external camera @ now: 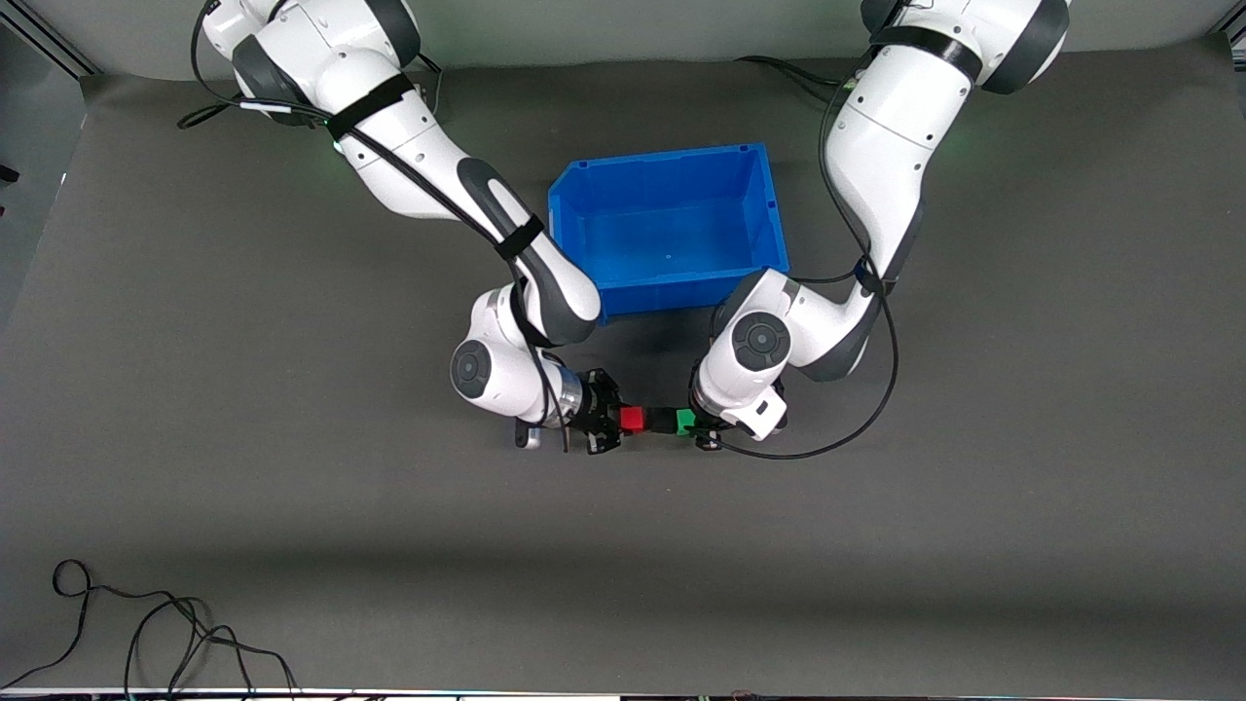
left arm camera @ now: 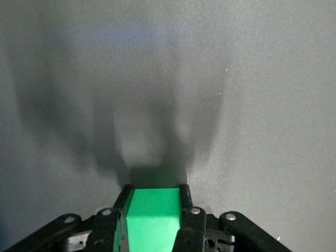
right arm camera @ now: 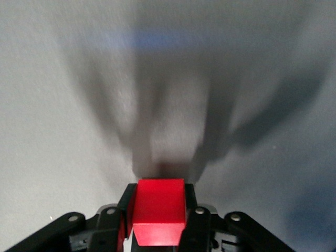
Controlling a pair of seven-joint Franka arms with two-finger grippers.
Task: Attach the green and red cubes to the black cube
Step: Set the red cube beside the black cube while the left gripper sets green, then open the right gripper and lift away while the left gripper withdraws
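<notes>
I had both tools brought low, tips facing each other along one line, so the two coloured cubes could be pressed onto the dark piece between them. The right tool (external camera: 611, 421) was clenched on the red cube (external camera: 633, 419), which stuck out past its fingertips toward the other tool; the right wrist view showed the red cube (right arm camera: 159, 211) squeezed squarely between the fingers (right arm camera: 126, 210). The left tool (external camera: 703, 425) likewise gripped the green cube (external camera: 685, 421), seen as a clean green block (left arm camera: 153, 218) between its fingers (left arm camera: 185, 210).

The black cube (external camera: 662, 420) sat between the two tools, apparently touching both coloured cubes, though I could not tell whether it rested on the worktop (external camera: 292, 506). It looked matte, barely darker than the mat, and matched the others in size. The blue bin (external camera: 584, 204) stood apart from both tools, toward the bases.
</notes>
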